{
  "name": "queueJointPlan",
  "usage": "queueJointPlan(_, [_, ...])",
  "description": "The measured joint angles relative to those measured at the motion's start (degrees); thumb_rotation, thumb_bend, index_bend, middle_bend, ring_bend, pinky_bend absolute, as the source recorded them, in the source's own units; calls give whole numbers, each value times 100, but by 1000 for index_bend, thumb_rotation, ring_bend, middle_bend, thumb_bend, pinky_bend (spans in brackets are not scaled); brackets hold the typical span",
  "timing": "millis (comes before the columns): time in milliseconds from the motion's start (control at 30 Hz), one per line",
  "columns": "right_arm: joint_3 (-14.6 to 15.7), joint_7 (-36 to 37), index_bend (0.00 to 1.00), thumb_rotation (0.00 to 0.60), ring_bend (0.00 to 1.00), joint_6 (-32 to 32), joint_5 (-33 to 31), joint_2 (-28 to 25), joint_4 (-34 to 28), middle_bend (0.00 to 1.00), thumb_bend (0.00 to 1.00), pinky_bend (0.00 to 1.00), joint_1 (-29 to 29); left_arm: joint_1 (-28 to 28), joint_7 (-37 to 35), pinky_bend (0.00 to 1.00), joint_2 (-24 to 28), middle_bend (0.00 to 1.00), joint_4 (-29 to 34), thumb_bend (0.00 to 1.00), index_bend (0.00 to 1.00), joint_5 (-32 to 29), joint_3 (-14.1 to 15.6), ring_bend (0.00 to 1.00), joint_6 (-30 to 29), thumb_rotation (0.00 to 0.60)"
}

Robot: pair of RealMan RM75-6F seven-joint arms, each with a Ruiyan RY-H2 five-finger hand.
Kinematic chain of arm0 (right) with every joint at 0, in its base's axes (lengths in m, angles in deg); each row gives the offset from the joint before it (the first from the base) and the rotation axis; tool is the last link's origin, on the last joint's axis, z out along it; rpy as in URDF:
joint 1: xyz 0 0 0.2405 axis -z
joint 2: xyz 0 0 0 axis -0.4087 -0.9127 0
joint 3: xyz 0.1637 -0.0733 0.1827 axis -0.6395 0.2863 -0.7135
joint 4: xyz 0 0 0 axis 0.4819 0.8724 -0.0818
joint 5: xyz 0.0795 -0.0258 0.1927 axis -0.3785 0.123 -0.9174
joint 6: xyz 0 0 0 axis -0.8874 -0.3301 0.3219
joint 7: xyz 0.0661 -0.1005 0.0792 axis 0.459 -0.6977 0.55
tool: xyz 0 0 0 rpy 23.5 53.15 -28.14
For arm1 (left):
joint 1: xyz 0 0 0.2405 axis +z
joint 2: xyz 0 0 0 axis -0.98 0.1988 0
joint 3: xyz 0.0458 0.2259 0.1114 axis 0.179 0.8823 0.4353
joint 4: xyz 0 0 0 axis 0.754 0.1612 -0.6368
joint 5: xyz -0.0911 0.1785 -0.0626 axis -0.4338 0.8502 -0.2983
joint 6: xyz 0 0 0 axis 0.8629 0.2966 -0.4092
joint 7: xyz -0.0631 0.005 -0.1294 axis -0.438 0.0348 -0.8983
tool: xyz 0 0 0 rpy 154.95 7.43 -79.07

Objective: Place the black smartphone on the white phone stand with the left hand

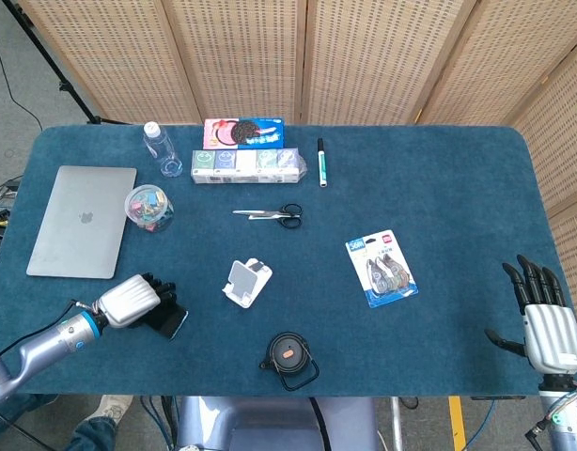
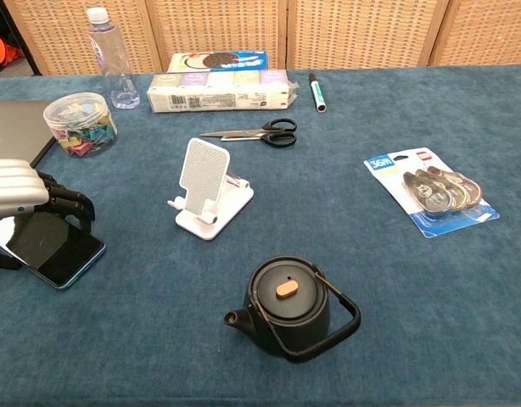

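The black smartphone [image 2: 55, 251] lies low at the table's near left, turned askew, its far end under my left hand [image 2: 17, 193]. That hand's fingers curl over the phone's far edge and the thumb sits at its left side, so it grips the phone. In the head view the left hand [image 1: 131, 301] covers most of the smartphone [image 1: 173, 323]. The white phone stand [image 2: 208, 188] stands empty to the right of the hand, also visible as the stand [image 1: 245, 282] from above. My right hand [image 1: 547, 321] is held open above the near right edge, away from everything.
A black teapot [image 2: 288, 307] sits in front of the stand. Scissors [image 2: 259, 131], a clip jar [image 2: 79, 124], a laptop [image 1: 82, 221], a water bottle [image 2: 107, 58], tissue packs [image 2: 218, 91], a marker [image 2: 316, 91] and a blister pack [image 2: 432, 192] lie further off.
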Motion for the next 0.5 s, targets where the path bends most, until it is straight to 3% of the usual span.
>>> queueJointPlan(267, [-4, -5, 69, 600, 0, 0, -8, -6, -20, 0, 0, 0, 0, 73, 185, 404, 89, 484, -88, 369, 565, 16, -127, 395, -599, 600])
queueJointPlan(500, [3, -33, 69, 600, 0, 55, -29, 13, -19, 0, 0, 0, -19, 85, 1139, 404, 195, 485, -366, 335, 573, 303, -480, 396, -2050, 600])
